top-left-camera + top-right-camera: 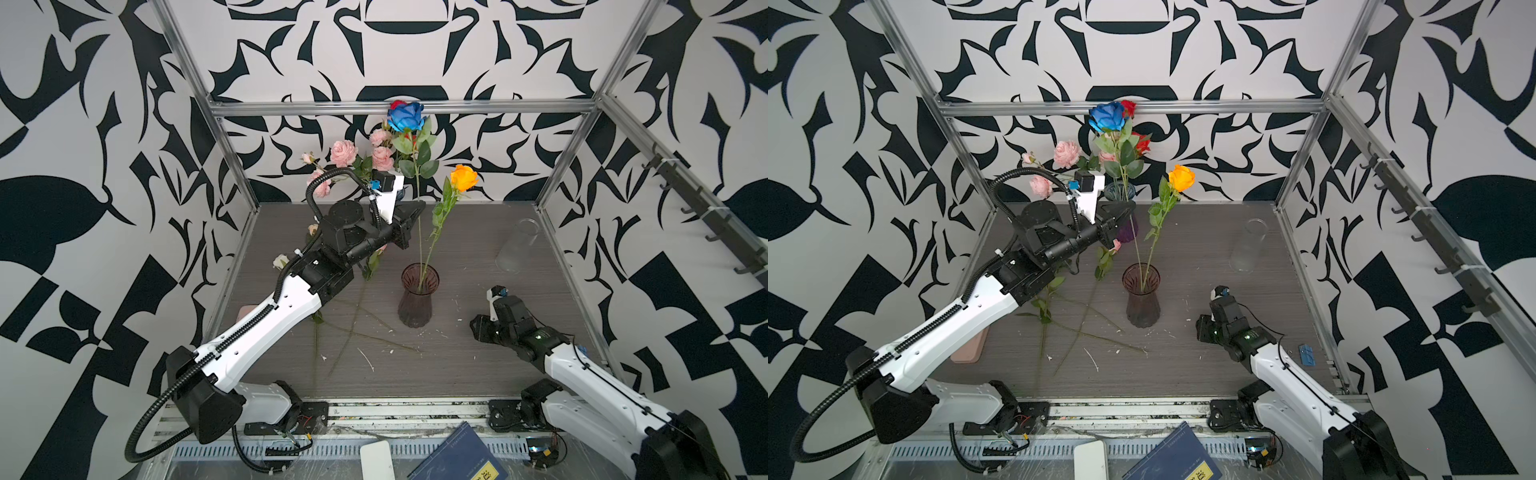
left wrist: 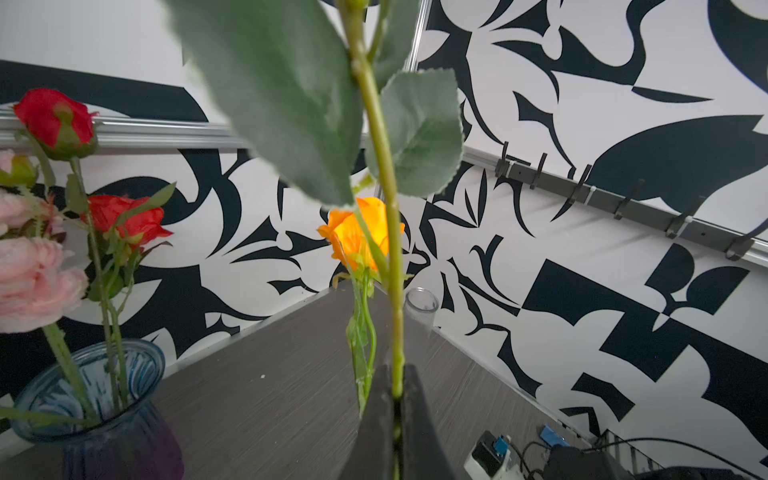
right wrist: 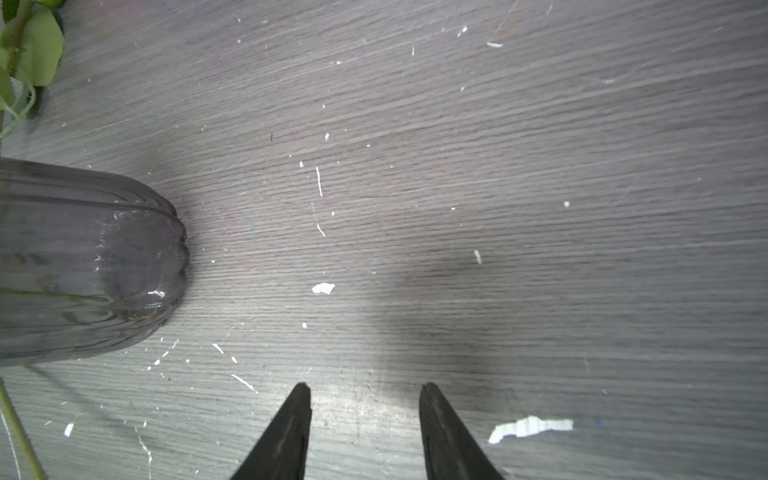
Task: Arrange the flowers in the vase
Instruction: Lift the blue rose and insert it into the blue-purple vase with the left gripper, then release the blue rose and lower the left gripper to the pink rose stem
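Now — seat blue rose (image 1: 405,116) in vase (image 1: 415,309).
Left gripper (image 1: 419,206) clenched on its stem, right gripper (image 3: 365,399) open, empty — lower it vert., then release.

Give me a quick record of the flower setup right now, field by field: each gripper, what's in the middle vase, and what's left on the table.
Left gripper: shut on the blue rose stem, above the dark vase; stem reaches down into it
Right gripper: open, empty, low over the table right of that vase
Dark vase: orange rose standing in it
Back vase: pink spray and red roses
Table: loose flowers lying under the left arm; clear glass at back right
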